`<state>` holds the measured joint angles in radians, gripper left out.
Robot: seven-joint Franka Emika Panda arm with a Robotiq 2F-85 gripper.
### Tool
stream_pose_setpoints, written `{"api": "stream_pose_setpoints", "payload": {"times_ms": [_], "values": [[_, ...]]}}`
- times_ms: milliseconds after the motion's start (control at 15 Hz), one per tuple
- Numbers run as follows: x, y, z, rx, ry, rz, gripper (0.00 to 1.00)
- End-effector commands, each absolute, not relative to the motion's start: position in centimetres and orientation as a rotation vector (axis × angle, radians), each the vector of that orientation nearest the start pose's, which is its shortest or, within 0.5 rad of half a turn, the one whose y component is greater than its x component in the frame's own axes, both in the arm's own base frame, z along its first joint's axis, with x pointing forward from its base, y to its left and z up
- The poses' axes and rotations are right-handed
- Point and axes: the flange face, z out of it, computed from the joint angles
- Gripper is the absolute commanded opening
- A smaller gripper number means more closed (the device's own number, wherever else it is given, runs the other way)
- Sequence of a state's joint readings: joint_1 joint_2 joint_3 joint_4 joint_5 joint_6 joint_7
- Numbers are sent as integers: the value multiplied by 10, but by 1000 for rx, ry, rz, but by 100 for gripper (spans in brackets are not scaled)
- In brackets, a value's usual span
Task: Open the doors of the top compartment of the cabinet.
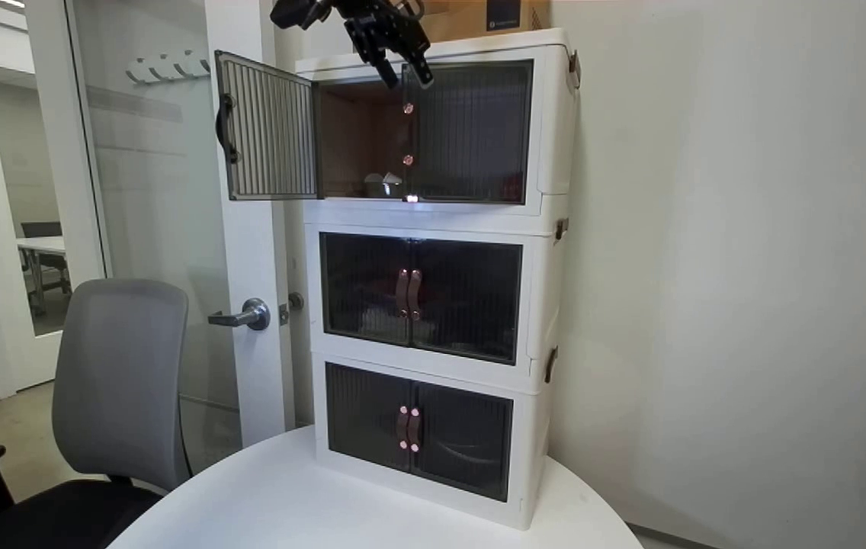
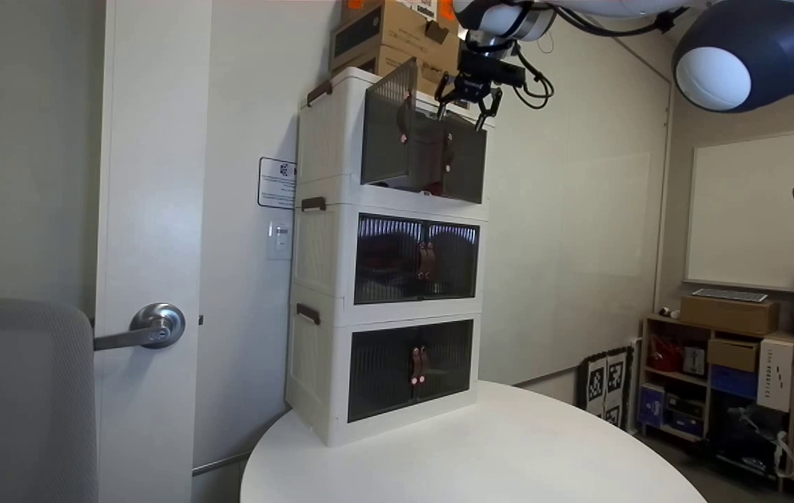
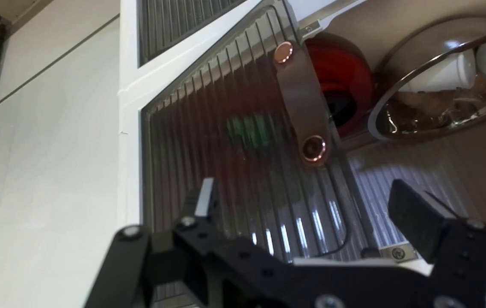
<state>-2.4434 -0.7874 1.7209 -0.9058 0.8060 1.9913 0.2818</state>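
Note:
The white cabinet (image 1: pixel 551 305) stands upright on a table, three tiers high. In the top compartment (image 1: pixel 360 137), one smoked door (image 1: pixel 273 133) is swung outward, and its dark handle faces away from the gap. Its partner door (image 1: pixel 471 137) stands partly open, handle (image 3: pixel 303 102) plain in the wrist view. Just in front of the top edge, near where the doors meet, hangs my gripper (image 1: pixel 406 80), also seen in an exterior view as gripper (image 2: pixel 460 121). Its fingers are wide apart with nothing between them. In the wrist view they straddle the partly open door's free edge, apparently without touching it.
Inside the compartment sit a red round object (image 3: pixel 341 81) and a clear bowl (image 3: pixel 440 107). Cardboard boxes (image 2: pixel 397 42) rest on the cabinet top. A grey chair (image 1: pixel 120 374) stands beside the round white table (image 1: pixel 280 488). A wall (image 1: pixel 707 267) rises close by the cabinet.

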Motion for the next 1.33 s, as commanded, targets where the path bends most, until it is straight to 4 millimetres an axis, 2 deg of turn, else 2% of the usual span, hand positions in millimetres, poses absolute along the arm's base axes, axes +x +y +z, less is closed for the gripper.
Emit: {"api": "stream_pose_setpoints", "payload": {"times_ms": [0,333,600,933,1267], "values": [[713,20,715,-2839,874,-1286,100],[721,26,704,-2844,930,-1324,100],[719,17,709,-2799,1038,-1401,100],[707,-13,723,-2771,1201,-1446,100],[690,-57,734,-2762,1336,-1457,100]]}}
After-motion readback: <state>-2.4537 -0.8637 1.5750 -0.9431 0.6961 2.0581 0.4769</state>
